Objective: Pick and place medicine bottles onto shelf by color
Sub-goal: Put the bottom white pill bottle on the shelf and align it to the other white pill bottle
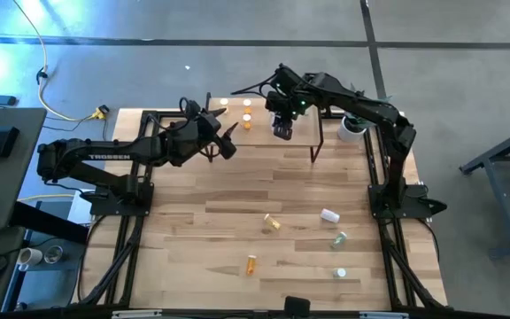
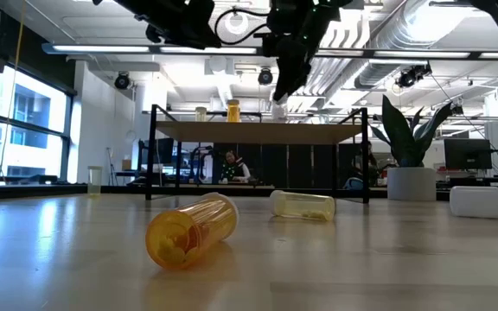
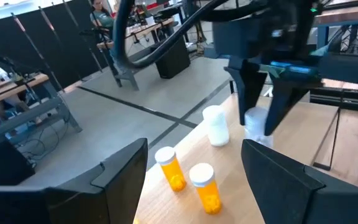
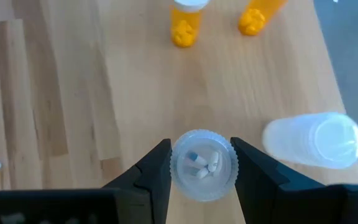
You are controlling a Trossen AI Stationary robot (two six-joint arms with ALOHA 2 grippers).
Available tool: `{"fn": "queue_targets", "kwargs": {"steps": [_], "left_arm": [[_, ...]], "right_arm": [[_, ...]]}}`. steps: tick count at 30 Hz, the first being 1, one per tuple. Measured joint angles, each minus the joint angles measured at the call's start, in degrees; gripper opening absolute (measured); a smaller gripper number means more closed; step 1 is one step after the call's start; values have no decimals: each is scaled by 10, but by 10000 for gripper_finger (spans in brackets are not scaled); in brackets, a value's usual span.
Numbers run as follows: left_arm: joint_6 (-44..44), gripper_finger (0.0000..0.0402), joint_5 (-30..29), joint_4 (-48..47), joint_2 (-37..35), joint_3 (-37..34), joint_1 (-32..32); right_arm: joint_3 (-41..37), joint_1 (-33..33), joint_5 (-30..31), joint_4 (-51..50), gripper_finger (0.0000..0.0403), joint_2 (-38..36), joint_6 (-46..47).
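My right gripper [image 4: 201, 163] grips a clear bottle [image 4: 203, 165] above the shelf [image 4: 67, 93], w/ the white bottle [image 4: 312, 140] just beside it, so lowering crooked could knock it; left gripper [image 3: 194, 165] wide, idle nearby.

Two black jointed arms, white TROSSEN lettering, looping black cables

We see the shelf [image 1: 277, 120], a light-wood board on thin black legs, carrying two upright orange, white-capped medicine bottles [image 3: 205, 186] beside an upright white bottle [image 3: 216, 125]. A clear bottle [image 4: 203, 164] containing white pills is clamped between the right gripper [image 4: 201, 167] fingers just above the board. On the table, we see an orange bottle [image 2: 190, 230] and a yellowish bottle [image 2: 303, 205] lying on their sides.
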Motion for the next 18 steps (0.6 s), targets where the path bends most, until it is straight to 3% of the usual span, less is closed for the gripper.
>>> {"fn": "queue_targets", "kwargs": {"steps": [18], "left_arm": [[0, 248, 0, -4, 0, 0, 3]], "right_arm": [[0, -14, -22, 6, 129, 15, 13]]}}
